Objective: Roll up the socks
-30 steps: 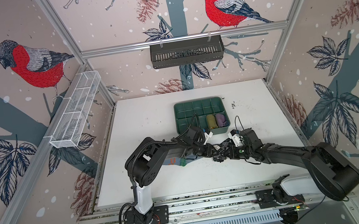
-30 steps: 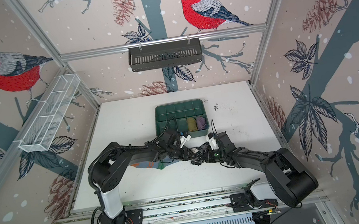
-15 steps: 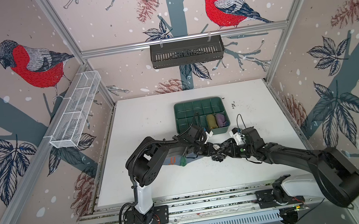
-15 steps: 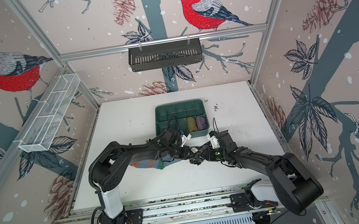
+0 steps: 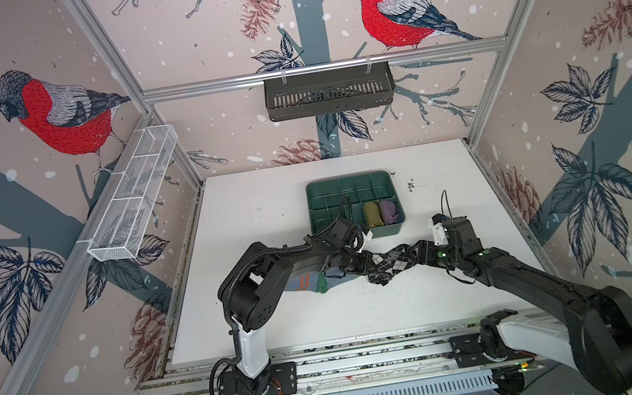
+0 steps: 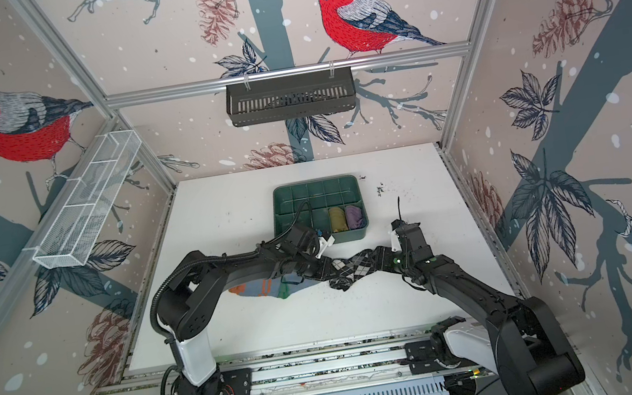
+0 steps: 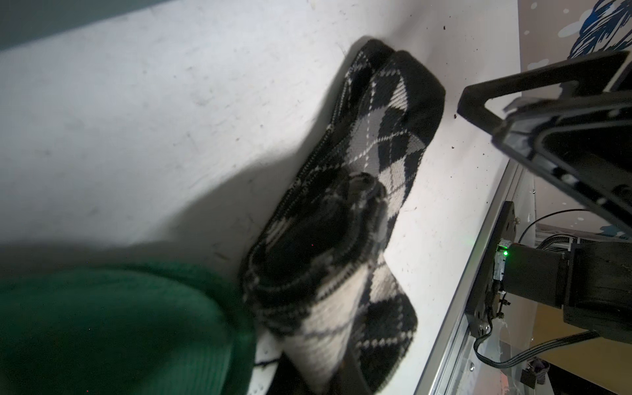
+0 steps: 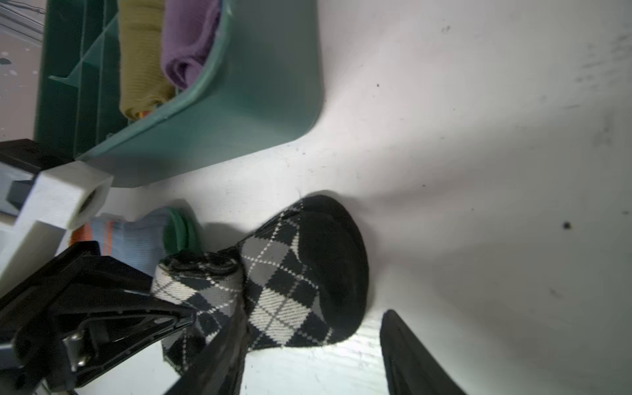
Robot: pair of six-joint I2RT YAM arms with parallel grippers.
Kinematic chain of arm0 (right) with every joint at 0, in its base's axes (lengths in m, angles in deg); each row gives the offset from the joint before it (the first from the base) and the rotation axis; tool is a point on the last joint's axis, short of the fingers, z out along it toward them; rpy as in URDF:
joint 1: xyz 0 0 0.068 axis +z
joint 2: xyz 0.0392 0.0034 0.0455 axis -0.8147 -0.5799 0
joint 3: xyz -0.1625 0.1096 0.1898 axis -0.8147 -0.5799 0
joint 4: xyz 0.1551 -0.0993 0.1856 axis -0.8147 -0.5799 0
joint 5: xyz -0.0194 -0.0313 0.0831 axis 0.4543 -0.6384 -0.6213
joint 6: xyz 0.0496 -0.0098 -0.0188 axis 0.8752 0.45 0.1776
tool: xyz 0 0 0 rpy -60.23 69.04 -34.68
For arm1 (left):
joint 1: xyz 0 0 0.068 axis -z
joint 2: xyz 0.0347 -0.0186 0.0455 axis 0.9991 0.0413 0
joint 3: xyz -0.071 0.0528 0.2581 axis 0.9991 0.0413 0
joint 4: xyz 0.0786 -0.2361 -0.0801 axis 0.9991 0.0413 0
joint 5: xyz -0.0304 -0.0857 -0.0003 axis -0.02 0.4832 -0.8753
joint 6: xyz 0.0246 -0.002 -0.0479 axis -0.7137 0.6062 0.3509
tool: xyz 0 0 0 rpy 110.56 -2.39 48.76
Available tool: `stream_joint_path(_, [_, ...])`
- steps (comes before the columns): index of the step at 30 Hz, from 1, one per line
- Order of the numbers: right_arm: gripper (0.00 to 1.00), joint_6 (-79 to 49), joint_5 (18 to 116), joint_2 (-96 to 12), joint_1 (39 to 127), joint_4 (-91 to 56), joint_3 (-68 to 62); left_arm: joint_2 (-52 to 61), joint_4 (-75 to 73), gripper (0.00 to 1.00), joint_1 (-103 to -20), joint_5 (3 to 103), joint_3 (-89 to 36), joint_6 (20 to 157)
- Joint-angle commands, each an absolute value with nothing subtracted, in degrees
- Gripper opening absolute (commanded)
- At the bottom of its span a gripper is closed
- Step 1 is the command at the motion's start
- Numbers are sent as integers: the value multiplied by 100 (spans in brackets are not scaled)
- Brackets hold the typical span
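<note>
**Argyle sock** (image 5: 390,263): on the counter (image 5: 267,222), just near of the tray (image 5: 349,179), stretched left to right between the two arms. Its left end is wound into a small, loose roll. The rest, out to the black toe, lies flat.

**Left claw** (image 8: 184,313): fingers drawn together on the rolled end, as the right wrist view shows. It has tightened there within the last second.

**Right claw** (image 5: 417,255): fingers now apart at the toe end and, as far as can be seen, clear of the fabric. A second ago they were pinched shut, so the roll has just been let go.

**Blue sock** (image 5: 305,285): flat and unrolled, left of the argyle sock and partly under the left arm. Whether its green toe touches the roll or lies just beside it cannot be told.

**Tray contents**: an olive roll (image 5: 371,214) and a purple roll (image 5: 389,211) in the near right compartments.

**Interpretation**: the hold has passed from the right claw to the left. The roll is only partly formed and now depends on one claw alone. The freed right claw is well placed to take the flat part and tension it, or to press it down while the left claw turns. Knit springs back, so slack at this stage may loosen the wraps. The blue sock is not yet begun.
</note>
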State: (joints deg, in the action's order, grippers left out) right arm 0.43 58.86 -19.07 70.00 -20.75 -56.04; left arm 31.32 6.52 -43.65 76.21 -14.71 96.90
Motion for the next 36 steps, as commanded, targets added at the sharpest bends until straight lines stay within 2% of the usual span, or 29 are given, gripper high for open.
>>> stream_joint_path(1, [64,-79,5919,-2077,6948,-1948,-5557,3151,923,0,-4387,7485,-1544,9558])
stream_joint_path(10, [57,-42,5168,-2713,6767,-1245,-5627,3178,966,0,-4413,7529,-1546,9511])
stream_joint_path(20, [51,23,4921,-3244,6644,-770,-5697,3195,960,0,-4474,7573,-1523,9502])
stream_joint_path(22, [46,24,4883,-3320,6625,-706,-5715,3187,951,0,-4490,7582,-1519,9509])
stream_joint_path(25, [30,40,4821,-3363,6616,-641,-5772,3169,929,0,-4514,7582,-1504,9520])
stream_joint_path(30, [13,77,4735,-3242,6625,-636,-5921,3151,768,0,-4581,7623,-1421,9625])
stream_joint_path(33, [6,92,4735,-3062,6633,-706,-6041,3125,505,0,-4649,7728,-1298,9775])
stream_joint_path(36, [5,138,4783,-2803,6646,-790,-6182,3108,427,0,-4685,7714,-1247,9866])
